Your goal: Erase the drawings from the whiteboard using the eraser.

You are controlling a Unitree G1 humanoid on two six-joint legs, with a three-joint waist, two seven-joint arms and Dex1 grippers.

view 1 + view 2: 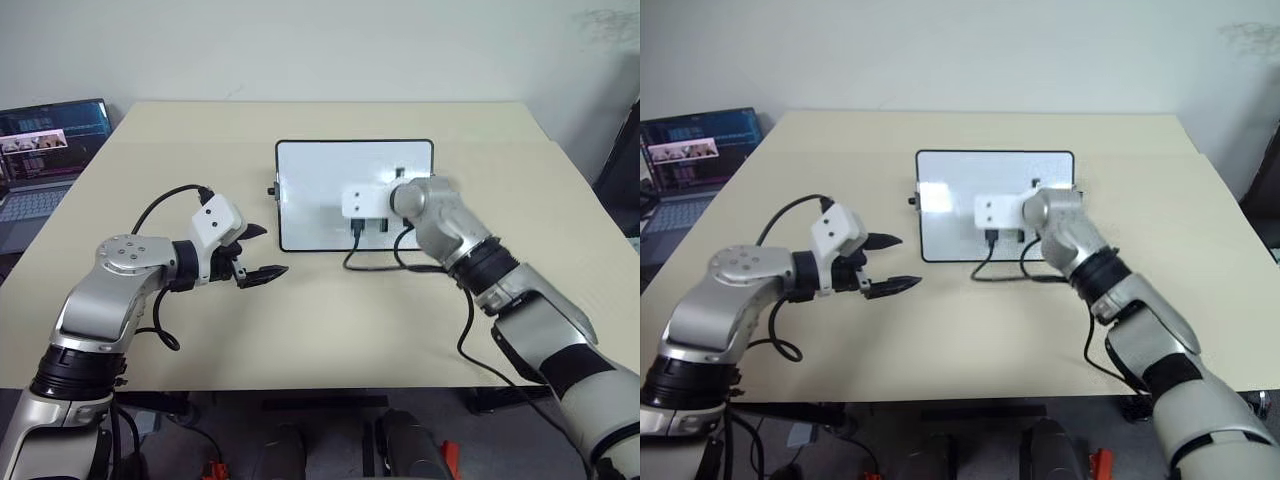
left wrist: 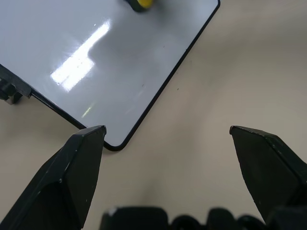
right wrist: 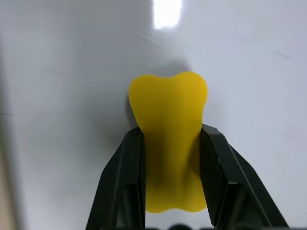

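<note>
Two grippers, but our right gripper (image 3: 170,139) is the one clamped on the eraser (image 3: 169,124), sitting over the whiteboard (image 1: 310,190) mid-table; left gripper (image 1: 255,255) hangs open off its near-left corner

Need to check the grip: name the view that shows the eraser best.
Right wrist view: the yellow eraser sits pinched between the right end effector fingers over the whiteboard. The left wrist view catches a yellow corner; in the eye views the right arm hides it.
</note>
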